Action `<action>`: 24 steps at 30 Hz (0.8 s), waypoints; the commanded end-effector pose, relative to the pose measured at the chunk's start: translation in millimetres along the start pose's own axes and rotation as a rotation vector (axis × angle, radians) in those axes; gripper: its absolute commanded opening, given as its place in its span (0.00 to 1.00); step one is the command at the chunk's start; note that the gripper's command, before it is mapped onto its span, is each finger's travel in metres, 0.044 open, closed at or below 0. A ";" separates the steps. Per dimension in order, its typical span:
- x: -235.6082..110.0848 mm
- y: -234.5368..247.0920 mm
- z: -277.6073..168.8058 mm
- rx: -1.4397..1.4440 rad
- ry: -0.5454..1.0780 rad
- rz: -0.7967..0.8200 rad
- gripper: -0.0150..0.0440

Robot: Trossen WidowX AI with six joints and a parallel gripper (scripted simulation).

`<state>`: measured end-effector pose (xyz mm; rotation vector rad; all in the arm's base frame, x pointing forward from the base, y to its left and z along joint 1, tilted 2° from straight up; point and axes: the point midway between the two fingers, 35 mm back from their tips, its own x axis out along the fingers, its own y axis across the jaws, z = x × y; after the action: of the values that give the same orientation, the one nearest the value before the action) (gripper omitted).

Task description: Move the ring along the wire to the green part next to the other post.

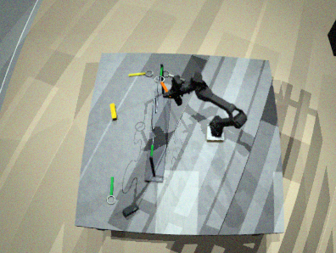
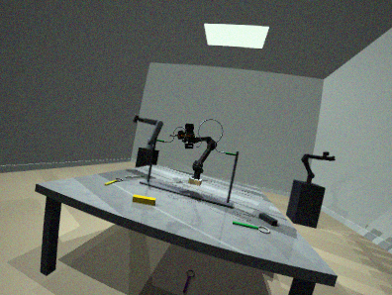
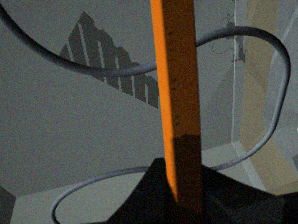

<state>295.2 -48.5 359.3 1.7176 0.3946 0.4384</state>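
Note:
The orange handle [image 1: 164,87] [image 3: 175,80] is clamped in my gripper [image 1: 169,92] [image 2: 186,137] [image 3: 175,192], which is shut on its lower end. Its ring [image 1: 159,79] sits up at wire height, just past the far post's green part [image 1: 161,68] [image 2: 161,141]. In the wrist view the thin grey wire [image 3: 90,70] [image 2: 210,120] curves behind the handle on both sides; the ring itself is out of that frame, so I cannot tell its gap to the wire. The other green part [image 1: 152,149] [image 2: 227,153] is by the near post [image 2: 233,175].
Loose decoys lie on the table: a yellow-handled ring [image 1: 137,74], a yellow block [image 1: 113,111] [image 2: 144,199], a green-handled ring [image 1: 111,187] [image 2: 245,225] and a dark block [image 1: 130,210] [image 2: 267,218]. The wire's long base plate [image 1: 154,178] runs along the table's middle. My arm's base [image 1: 216,132] stands to its right.

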 end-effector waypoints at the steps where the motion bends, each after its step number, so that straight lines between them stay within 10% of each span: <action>1: 0.0 5.3 -1.2 -0.024 0.004 -0.004 0.00; 24: -0.1 1.7 -0.5 -0.128 -0.001 -0.078 0.00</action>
<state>295.3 -49.1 357.3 1.6061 0.4222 0.3951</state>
